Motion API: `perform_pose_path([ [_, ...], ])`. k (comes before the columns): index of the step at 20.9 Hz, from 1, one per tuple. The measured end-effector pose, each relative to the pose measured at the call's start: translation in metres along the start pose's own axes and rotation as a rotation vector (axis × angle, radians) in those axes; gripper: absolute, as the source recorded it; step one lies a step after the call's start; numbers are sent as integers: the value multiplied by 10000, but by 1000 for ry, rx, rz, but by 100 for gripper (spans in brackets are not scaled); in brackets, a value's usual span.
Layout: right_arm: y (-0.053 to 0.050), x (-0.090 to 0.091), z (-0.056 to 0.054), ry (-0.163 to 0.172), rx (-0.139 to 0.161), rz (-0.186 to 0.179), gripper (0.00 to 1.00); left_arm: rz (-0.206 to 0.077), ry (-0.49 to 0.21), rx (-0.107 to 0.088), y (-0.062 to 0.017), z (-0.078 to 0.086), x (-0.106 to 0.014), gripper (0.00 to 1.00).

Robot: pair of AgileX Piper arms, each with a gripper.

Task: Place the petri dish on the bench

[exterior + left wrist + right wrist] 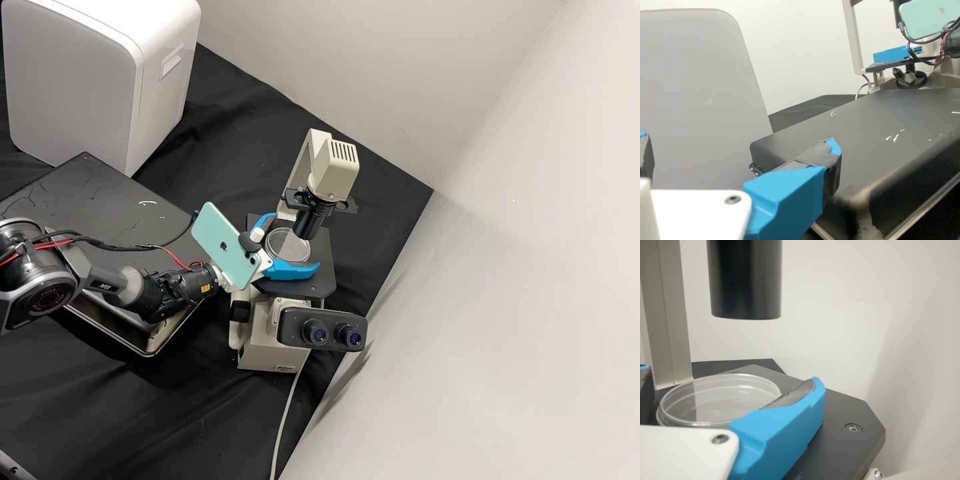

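- None of the placing is done, by our reading: the petri dish (283,248) rests flat on the microscope stage (313,283), about its middle, under the black condenser (308,219), and not on the bench (220,133).
- The microscope (267,337) stands by the bench's right edge, so the dish sits raised above the black surface it must reach.
- We see the right gripper (295,241) level with the dish, one blue finger on each side of it. We judge the jaws spread rather than clamped, though the near pad lies just at the rim.
- What is left, as we judge it: close on the dish, draw it out from beneath the condenser, carry it to bare bench and set it down.
- The left gripper (737,150) holds nothing, its fingers wide apart. It is just beside a corner of a dark flat case (880,150) that lies toward the bench's left edge, with a white appliance (695,100) at the far left corner.
- The high view gives us the layout: arm, microscope, case and open bench in front of the microscope.
- The right wrist view adds the dish's clear wall, seemingly empty, and how close the pad sits to it.
- The left wrist view adds the idle gripper's spread.
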State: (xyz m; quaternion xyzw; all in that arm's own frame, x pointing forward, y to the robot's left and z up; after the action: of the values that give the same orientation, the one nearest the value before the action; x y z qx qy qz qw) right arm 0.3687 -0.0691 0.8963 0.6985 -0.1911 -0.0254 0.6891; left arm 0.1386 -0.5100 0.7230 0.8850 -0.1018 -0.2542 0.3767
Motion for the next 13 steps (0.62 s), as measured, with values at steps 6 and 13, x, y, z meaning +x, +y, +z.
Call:
perform_pose_path([
  [6, 0, 0, 0, 1, 13, 0, 0, 0, 0, 0, 0, 0, 0, 100],
  [13, -4, 0, -4, 4, 18, -4, 0, 0, 0, 0, 0, 0, 0, 100],
])
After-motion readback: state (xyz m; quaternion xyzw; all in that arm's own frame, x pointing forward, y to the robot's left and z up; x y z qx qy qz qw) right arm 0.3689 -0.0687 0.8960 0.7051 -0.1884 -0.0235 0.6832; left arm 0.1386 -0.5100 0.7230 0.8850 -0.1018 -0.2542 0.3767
